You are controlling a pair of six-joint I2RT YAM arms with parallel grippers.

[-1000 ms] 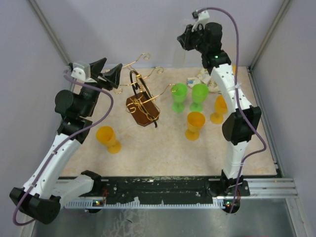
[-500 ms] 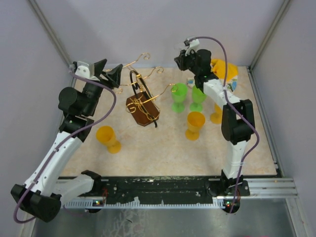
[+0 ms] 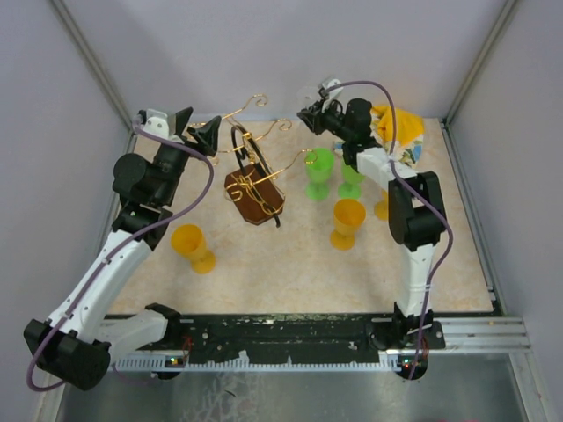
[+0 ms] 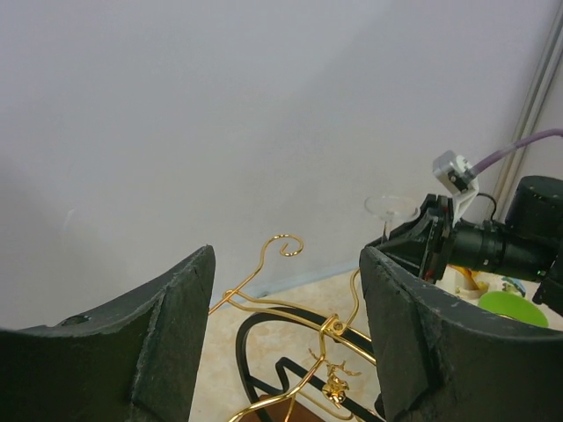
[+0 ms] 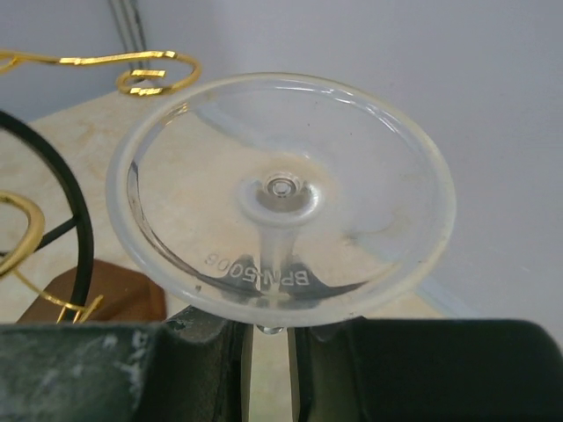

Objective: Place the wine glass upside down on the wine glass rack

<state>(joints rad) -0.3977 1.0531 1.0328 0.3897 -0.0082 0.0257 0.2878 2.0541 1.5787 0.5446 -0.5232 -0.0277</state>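
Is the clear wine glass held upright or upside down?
Upside down: the wine glass shows its foot uppermost, stem pinched in the right gripper.

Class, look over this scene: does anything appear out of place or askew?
A crumpled yellow bundle lies in the far right corner, behind the upright goblets; it looks like clutter. Nothing appears spilled.

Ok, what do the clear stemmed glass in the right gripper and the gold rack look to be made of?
Clear stemmed wine glass: transparent, glossy, moulded lettering under the foot; probably plastic, glass not excluded. Gold wire rack: thin shiny bent wire, likely gold-finished metal, on a dark brown base that looks like wood.
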